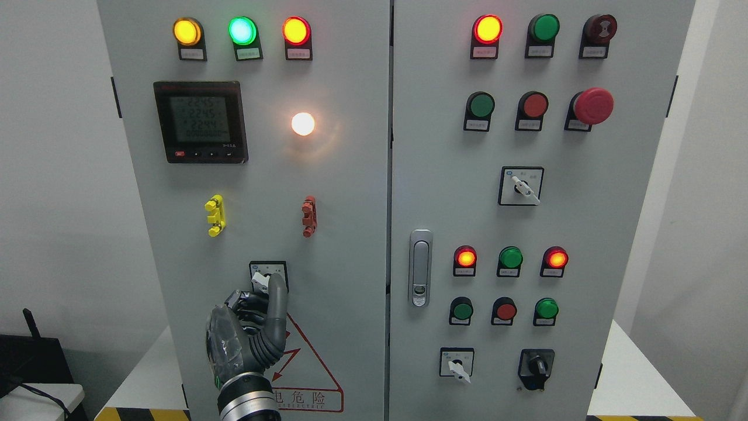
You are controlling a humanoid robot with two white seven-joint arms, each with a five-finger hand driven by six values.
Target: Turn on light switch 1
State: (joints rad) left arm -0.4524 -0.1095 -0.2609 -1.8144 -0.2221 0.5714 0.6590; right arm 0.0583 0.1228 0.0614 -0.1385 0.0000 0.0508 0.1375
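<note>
1. Left hand [248, 333]: rises from the bottom edge at about 7 o'clock of the frame. Its thumb [277, 304] stands straight up, the tip against the white handle of light switch 1 [267, 275]; the other fingers [242, 304] are curled against the palm. Whether the curled fingers pinch the handle cannot be told.
2. Light switch 1: a small rotary selector on a square black-framed plate, low on the left cabinet door [257, 175], at 12 o'clock from the hand. Its white handle slants from upper left to lower right and is partly covered by the thumb; the print on the plate is too small to read.
3. Warning triangle [301, 365]: red outline with a lightning bolt, at 4 o'clock from the switch, partly hidden by the hand.
4. Yellow clip [214, 215] and red clip [309, 216]: at 11 and 1 o'clock above the switch.
5. White lamp [302, 124]: lit and glowing, at 12 o'clock from the red clip, beside the digital meter [200, 121].
6. Top row: yellow lamp [187, 31], green lamp [242, 30], red lamp [296, 30], all lit.
7. Right cabinet door [613, 234]: carries further lamps, push buttons, selectors and a latch handle [420, 267].
</note>
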